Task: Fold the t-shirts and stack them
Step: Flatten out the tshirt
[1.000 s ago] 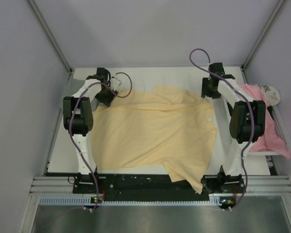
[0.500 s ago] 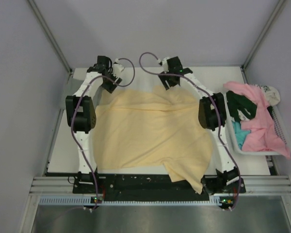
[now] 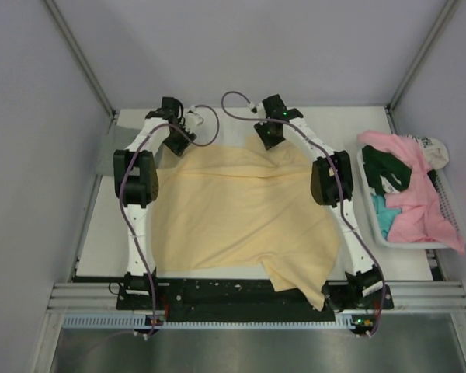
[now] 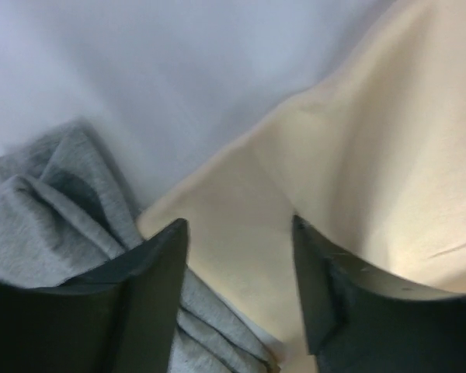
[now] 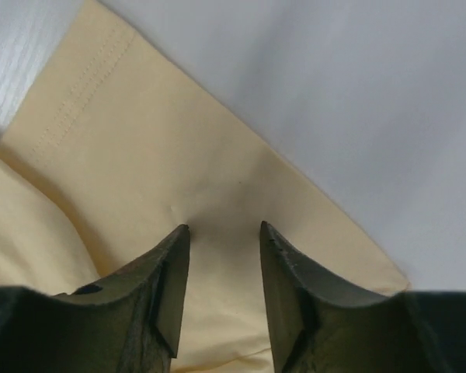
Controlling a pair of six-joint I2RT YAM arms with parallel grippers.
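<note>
We see the pale yellow cloth t-shirt [image 3: 241, 210] spread on the white table [image 3: 357, 124]. Left gripper [image 4: 239, 225] and right gripper [image 5: 223, 228] are both released, straddling its far edge. Risk as we judge it: the left pinches the folded grey cloth shirt [image 4: 54, 210] too and drags both.

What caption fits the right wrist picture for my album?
Right tool, jaws apart, over a sleeve of the pale yellow cloth t-shirt on the white table.

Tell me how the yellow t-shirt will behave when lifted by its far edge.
Probably floppy: the yellow t-shirt lies in wrinkles and its near corner droops off the table. Likely light, since the cloth looks thin, so it should sag between grips. Pushed, it would probably bunch like its creased far edge.
</note>
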